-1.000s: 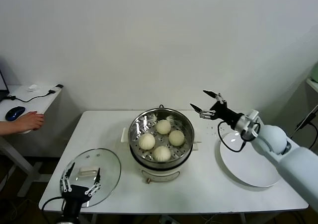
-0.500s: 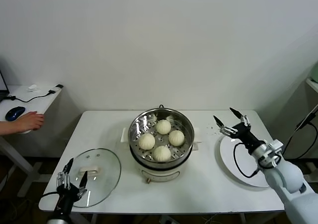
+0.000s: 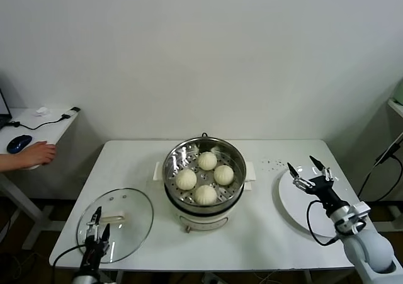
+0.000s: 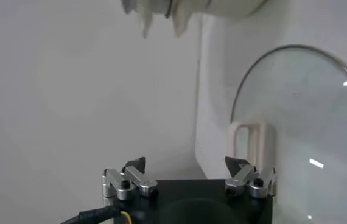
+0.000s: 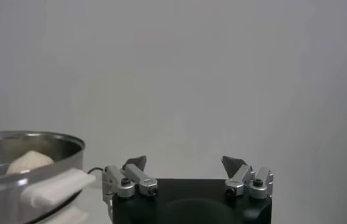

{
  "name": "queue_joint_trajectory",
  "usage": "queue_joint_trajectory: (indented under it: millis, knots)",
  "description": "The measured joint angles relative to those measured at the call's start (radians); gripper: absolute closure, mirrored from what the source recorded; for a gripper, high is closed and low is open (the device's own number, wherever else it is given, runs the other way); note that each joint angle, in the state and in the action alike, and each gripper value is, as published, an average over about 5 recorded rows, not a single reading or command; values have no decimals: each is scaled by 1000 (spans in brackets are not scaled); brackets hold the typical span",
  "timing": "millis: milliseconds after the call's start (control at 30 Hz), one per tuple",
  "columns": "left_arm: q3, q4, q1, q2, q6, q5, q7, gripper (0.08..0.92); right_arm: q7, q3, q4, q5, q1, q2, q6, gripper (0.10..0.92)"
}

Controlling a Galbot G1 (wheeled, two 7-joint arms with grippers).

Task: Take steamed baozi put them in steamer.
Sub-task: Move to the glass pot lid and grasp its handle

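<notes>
The steel steamer (image 3: 174,160) stands mid-table with several cream-white baozi (image 3: 207,160) on its perforated tray. My right gripper (image 3: 302,165) hangs open and empty to the steamer's right, over the far edge of the white plate (image 3: 301,211). In the right wrist view the right gripper (image 5: 184,162) holds nothing, and the steamer's rim (image 5: 36,141) with one baozi (image 5: 30,162) shows off to one side. My left gripper (image 3: 101,221) is open and empty low at the front left, over the glass lid (image 3: 132,215). The left wrist view shows the left gripper (image 4: 185,163) beside the lid's white handle (image 4: 247,140).
The glass lid (image 4: 310,115) lies flat at the table's front left. Dark specks (image 3: 272,163) dot the table between steamer and plate. On a side desk at far left rest a person's hand (image 3: 34,153) and a blue mouse (image 3: 19,143).
My right gripper has pulled back from beside the steamer, moving right and toward the front over the plate. My left gripper has sunk lower toward the table's front edge. Both stayed open.
</notes>
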Motion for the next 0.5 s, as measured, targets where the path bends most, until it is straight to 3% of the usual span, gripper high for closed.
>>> queue_joint_trajectory:
  millis: [500]
  knots:
    - [77, 199, -126, 9, 136, 84, -125, 177, -8, 54, -35, -54, -47, 44, 30, 203]
